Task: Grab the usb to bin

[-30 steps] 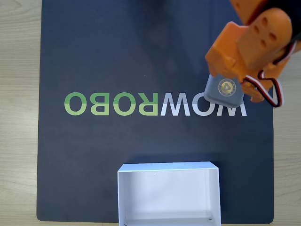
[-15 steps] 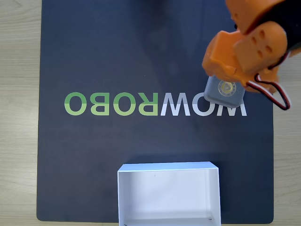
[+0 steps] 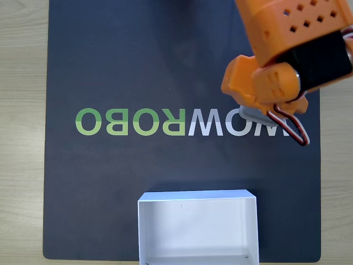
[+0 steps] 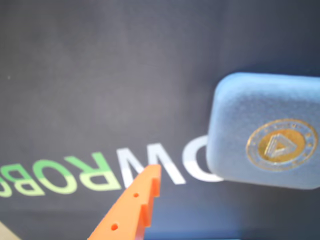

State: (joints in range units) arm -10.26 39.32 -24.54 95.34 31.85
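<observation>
- In the fixed view, the orange gripper (image 3: 263,105) is seen over the right part of a dark mat (image 3: 138,61), above the white letters of the mat's printed logo (image 3: 182,122)
- Most of the usb (image 3: 259,115) is hidden beneath the gripper in that view; only a thin grey edge is seen just under the orange body, lying across the white letters
- In the wrist view, the usb (image 4: 265,132) is shown large at the right, gold emblem face up, with the mat's letters partly covered behind its lower left corner
- One orange finger (image 4: 132,205) is seen rising from the bottom edge of the wrist view, apart from the usb and to its left
- The jaws are spread wide, not closed on the usb; the second finger is not made out, and no contact with the block is seen
- The bin (image 3: 197,196) is placed at the lower edge of the mat in the fixed view, its white interior open, well apart from the usb and the gripper
- A red and white cable (image 3: 295,132) is looped below the gripper body
- Pale wood table (image 3: 22,138) is seen on both sides of the mat
</observation>
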